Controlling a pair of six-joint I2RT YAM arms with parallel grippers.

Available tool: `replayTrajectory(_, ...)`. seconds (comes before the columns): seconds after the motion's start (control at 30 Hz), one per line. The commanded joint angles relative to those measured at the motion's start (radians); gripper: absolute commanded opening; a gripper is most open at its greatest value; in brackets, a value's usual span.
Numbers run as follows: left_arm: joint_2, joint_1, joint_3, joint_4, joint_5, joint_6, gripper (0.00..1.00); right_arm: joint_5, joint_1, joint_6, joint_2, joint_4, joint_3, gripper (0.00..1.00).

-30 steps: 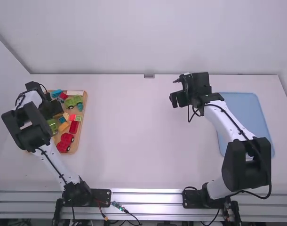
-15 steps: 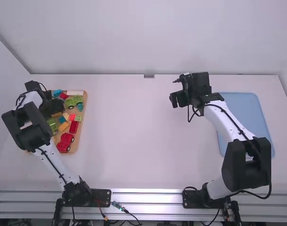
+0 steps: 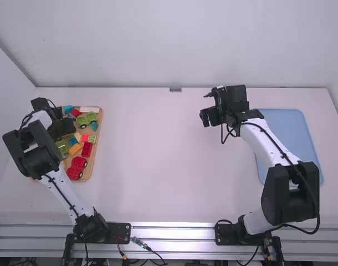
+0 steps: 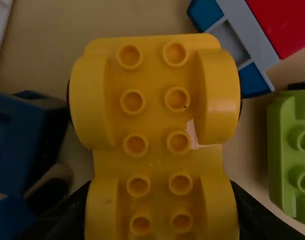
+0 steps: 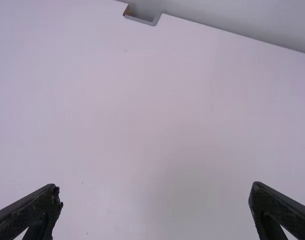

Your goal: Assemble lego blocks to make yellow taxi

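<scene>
In the high view my left gripper [image 3: 63, 127] is low over the wooden tray [image 3: 89, 168] of blocks at the far left. The left wrist view shows a studded yellow car base [image 4: 157, 135], wheel arches up, with my left gripper [image 4: 161, 212] shut on its sides; the dark fingers [image 4: 257, 212] partly hide behind it. My right gripper [image 3: 210, 117] hangs over the table right of the middle. In the right wrist view my right gripper [image 5: 156, 202] is open, bare table between its fingers.
In the tray lie a red car [image 3: 76, 169], a green car [image 3: 87, 119], a red block [image 3: 87, 149] and other blocks. Beside the yellow base are a green block [image 4: 292, 155] and a dark blue piece [image 4: 20, 135]. A blue mat [image 3: 288, 130] lies at the right.
My left gripper has shifted very slightly within the tray area, and a little more of the tray's far edge shows. The right arm has stayed still.
</scene>
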Motion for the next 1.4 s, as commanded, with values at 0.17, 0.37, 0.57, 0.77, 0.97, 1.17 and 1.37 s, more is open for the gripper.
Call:
replayTrajectory(0.17,0.001,-0.009,0.014,-0.061,0.023,-0.097,0.41,-0.006,-0.003,0.002,0.005,0.000,0.032,0.99)
replayTrajectory(0.37,-0.059,-0.038,0.019,-0.056,0.021,-0.121,0.16,-0.006,-0.010,-0.002,0.005,0.000,0.032,0.99)
replayTrajectory(0.57,-0.195,-0.100,-0.058,0.028,0.018,-0.135,0.02,-0.006,-0.016,0.002,0.005,-0.005,0.031,0.99)
replayTrajectory(0.77,-0.488,-0.265,-0.392,0.265,0.031,-0.018,0.02,-0.005,-0.021,0.002,0.005,-0.008,0.031,0.99)
replayTrajectory(0.97,-0.658,-0.542,-0.550,0.027,0.290,0.389,0.02,-0.006,-0.033,0.002,0.005,-0.001,0.032,0.99)
replayTrajectory(1.17,-0.643,-0.825,-0.559,-0.089,0.231,0.562,0.02,-0.006,-0.040,-0.003,0.002,-0.005,0.032,0.99)
replayTrajectory(1.37,-0.574,-1.037,-0.564,-0.083,0.167,0.715,0.05,-0.007,-0.082,-0.050,0.000,-0.052,0.031,0.99)
